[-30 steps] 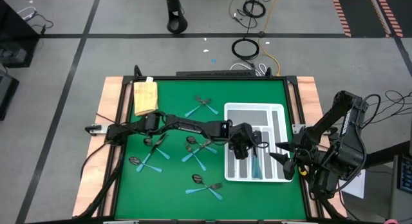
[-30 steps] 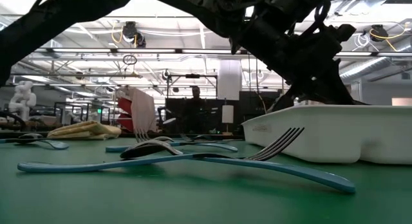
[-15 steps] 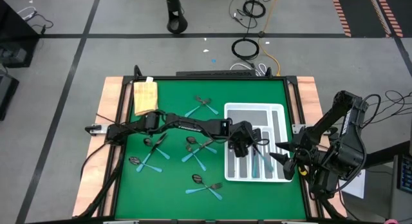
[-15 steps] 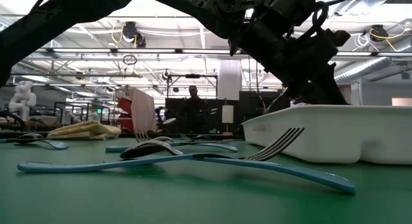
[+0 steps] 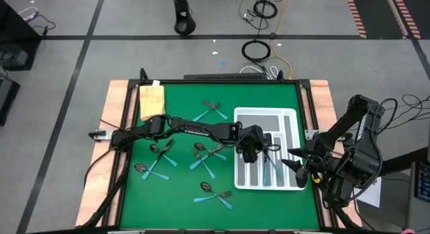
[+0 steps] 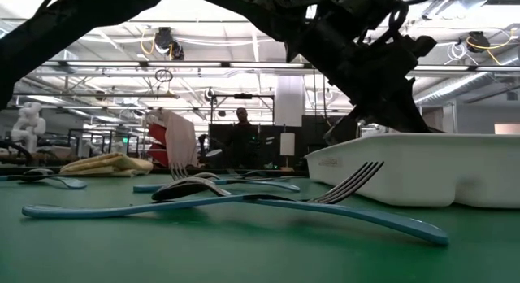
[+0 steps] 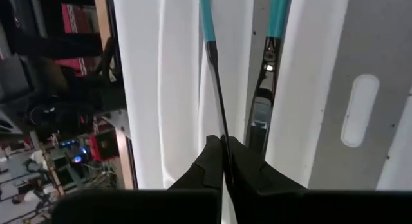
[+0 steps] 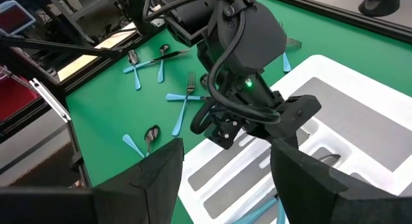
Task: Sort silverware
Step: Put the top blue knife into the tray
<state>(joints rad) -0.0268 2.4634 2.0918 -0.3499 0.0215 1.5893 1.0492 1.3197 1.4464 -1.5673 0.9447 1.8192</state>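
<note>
Nothing has shifted much: left pincer (image 7: 223,161) still pinches a knife (image 7: 215,89) over the white tray (image 5: 290,115), frame centre; right pincer (image 8: 222,179) waits spread at right.

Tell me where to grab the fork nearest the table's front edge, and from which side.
Grip the fork by the free end of its teal handle, coming straight down with the fingers across the handle's width. That end lies flat on the green mat, clear of the spoon that crosses it near the neck, where the tines tilt upward.
</note>
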